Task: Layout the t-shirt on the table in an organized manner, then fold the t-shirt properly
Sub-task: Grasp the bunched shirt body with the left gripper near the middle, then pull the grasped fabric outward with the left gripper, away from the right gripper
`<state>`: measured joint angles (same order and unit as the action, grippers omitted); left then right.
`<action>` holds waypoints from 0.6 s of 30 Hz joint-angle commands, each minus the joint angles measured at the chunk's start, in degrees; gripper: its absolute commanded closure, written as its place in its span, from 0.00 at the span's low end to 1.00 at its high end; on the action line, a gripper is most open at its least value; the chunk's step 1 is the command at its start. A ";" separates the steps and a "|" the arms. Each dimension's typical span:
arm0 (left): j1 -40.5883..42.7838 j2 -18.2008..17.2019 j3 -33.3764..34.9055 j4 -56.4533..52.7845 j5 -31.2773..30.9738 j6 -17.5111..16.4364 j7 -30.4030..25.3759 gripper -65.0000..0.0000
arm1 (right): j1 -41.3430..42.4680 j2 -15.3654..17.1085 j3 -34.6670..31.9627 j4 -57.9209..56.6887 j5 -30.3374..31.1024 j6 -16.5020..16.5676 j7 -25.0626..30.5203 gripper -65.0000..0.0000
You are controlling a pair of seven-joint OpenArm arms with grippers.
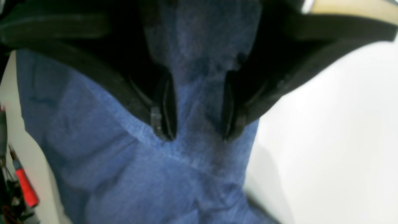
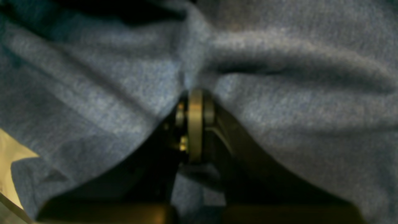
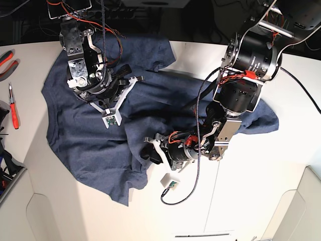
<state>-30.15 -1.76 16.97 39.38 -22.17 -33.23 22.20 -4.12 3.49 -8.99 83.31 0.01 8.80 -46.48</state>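
Note:
The navy-blue t-shirt lies crumpled across the off-white table, back side up, with no lettering showing. My right gripper sits over the shirt's upper middle. In the right wrist view its fingertips are shut on a bunched ridge of the cloth. My left gripper is low at the shirt's middle fold. In the left wrist view its two fingers stand apart, with the blue cloth running between and under them.
A red-handled screwdriver and pliers lie at the table's left edge; the red handle also shows in the left wrist view. A black cable loops off the left arm. A thin seam crosses the tabletop.

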 commanded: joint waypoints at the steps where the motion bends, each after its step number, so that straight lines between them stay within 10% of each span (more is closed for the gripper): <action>1: -1.68 0.00 -0.11 0.72 0.28 -0.44 -1.42 0.73 | -0.35 0.31 0.02 -0.44 -1.33 -0.42 -2.97 1.00; 3: -1.57 -0.17 -0.13 0.74 0.85 -0.39 -1.70 0.99 | -0.35 0.33 0.02 -0.44 -1.31 -0.39 -2.97 1.00; 18: -1.09 -5.79 -13.07 9.01 0.11 1.77 0.28 1.00 | -0.35 0.31 0.02 -0.44 -2.54 -0.44 -2.97 1.00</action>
<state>-29.39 -7.44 3.86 47.31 -21.26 -31.31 23.59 -4.12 3.46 -8.99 83.31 -0.93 8.82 -46.33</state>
